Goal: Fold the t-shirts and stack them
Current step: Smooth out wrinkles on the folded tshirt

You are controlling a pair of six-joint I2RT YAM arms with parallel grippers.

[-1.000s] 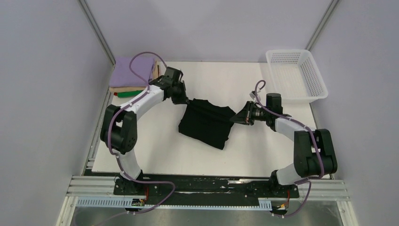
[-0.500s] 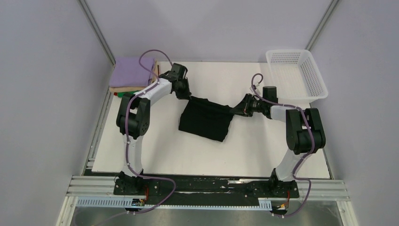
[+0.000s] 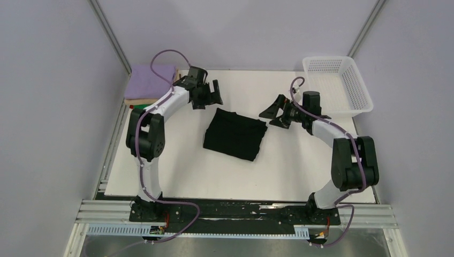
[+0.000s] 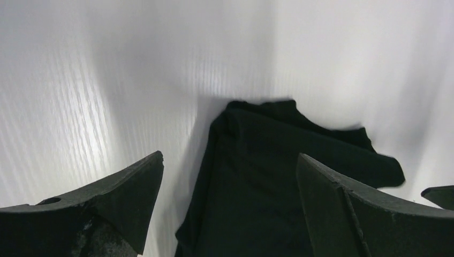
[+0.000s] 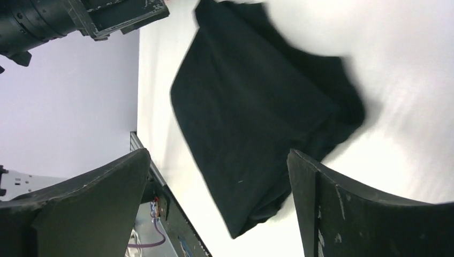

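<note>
Since half a second ago you have let go of the large black short-sleeved t-shirt (image 3: 235, 135), and both grippers have come up off its far edge. Item: black shirt, folded to a rough rectangle, lying flat on the white table (image 3: 300, 171) about midway between the two arms, touched by neither; the wrist views show it below and between the fingers (image 4: 267, 182) (image 5: 251, 107). Item: left gripper (image 3: 216, 92), jaws spread wide, holding nothing, poised just beyond the shirt's far left corner (image 4: 229, 160). Item: right gripper (image 3: 270, 119), jaws likewise spread wide and holding nothing, just off the shirt's far right corner (image 5: 218, 155). Item: folded lavender t-shirt (image 3: 152, 80) topping a stack at the far left corner of the table, a tan folded t-shirt (image 3: 140, 100) directly beneath it. Item: white plastic mesh basket (image 3: 364, 96) at the far right corner, well apart from the shirts.
</note>
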